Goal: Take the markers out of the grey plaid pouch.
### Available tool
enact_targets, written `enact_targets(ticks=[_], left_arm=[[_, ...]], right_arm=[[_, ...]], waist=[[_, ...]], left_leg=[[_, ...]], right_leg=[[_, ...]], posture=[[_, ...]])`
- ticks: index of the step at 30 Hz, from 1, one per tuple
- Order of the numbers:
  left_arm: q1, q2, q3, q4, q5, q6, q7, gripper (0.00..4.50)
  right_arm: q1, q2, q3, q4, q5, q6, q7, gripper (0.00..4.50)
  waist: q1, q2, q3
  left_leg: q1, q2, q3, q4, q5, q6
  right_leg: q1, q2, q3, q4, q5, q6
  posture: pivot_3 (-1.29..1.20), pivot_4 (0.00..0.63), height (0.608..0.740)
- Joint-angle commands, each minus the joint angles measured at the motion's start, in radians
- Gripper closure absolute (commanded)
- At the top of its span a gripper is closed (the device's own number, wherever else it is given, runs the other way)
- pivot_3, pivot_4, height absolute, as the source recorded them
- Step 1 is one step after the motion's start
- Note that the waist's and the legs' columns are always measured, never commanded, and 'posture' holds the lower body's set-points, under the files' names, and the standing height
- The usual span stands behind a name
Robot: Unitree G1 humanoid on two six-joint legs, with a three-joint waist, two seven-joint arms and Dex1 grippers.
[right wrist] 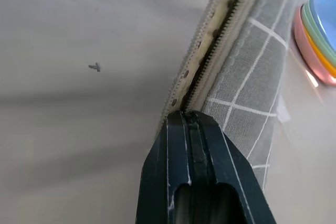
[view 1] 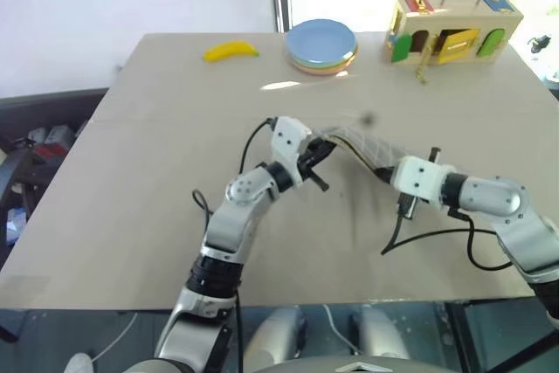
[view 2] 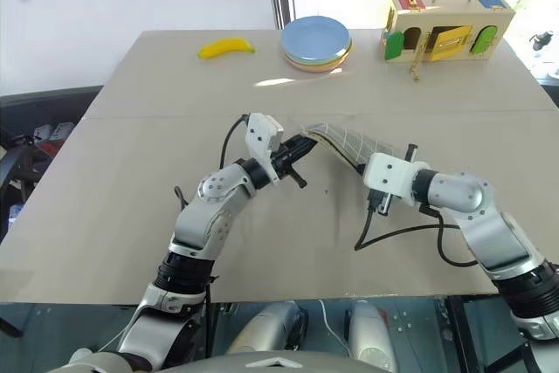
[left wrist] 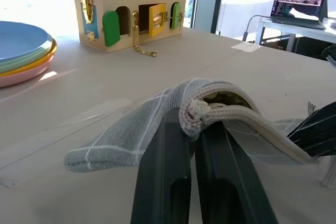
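- Pouch of soft grey fabric with thin white grid lines [view 2: 345, 140] hangs stretched above the middle of the beige tabletop [view 1: 131, 172], gripped at both ends by the robot.
- Left gripper [left wrist: 195, 129] has its two black fingers clenched on the bunched, corded corner of the pouch, the cloth drooping to one side of it; the yellowish lining shows just past the pinch.
- Right gripper [right wrist: 190, 121] is clamped tight on the opposite end, right at the zip edge, where dark teeth and spotted cream lining run away from its fingertips.
- No marker can be made out; whatever the pouch holds is hidden.
- Yellow banana [view 1: 231, 50] lies at about 11 o'clock on the table, well apart from the pouch.
- Stack of round pastel plates, blue on top [view 1: 321, 44], sits at 12 o'clock.
- Wooden latch box with coloured doors and a metal handle [view 1: 452, 31] stands at 1 o'clock, near the far edge.
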Motion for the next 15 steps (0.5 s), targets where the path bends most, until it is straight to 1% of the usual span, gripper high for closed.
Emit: enact_targets(ticks=[1,7,15], left_arm=[[-0.019,-0.006,-0.004,-0.035,-0.009,-0.007,-0.004,4.50],[-0.016,-0.010,-0.010,-0.035,-0.008,-0.007,-0.004,4.50],[-0.020,-0.018,-0.010,-0.031,-0.011,-0.003,-0.003,4.50]], right_arm=[[-0.046,0.001,0.023,-0.001,-0.072,-0.086,0.011,4.45],[-0.101,0.005,0.057,0.029,-0.188,-0.203,0.011,4.45],[-0.127,0.041,0.082,0.066,-0.258,-0.216,0.040,4.45]], waist=[[0.000,0.000,0.000],[0.000,0.000,0.000],[0.000,-0.001,0.000]], left_leg=[[0.000,0.000,0.000,0.000,0.000,0.000],[0.000,0.000,0.000,0.000,0.000,0.000],[0.000,0.000,0.000,0.000,0.000,0.000]], right_leg=[[0.000,0.000,0.000,0.000,0.000,0.000],[0.000,0.000,0.000,0.000,0.000,0.000],[0.000,0.000,0.000,0.000,0.000,0.000]], posture=[[0.00,0.150,0.740],[0.00,0.150,0.740],[0.00,0.150,0.740]])
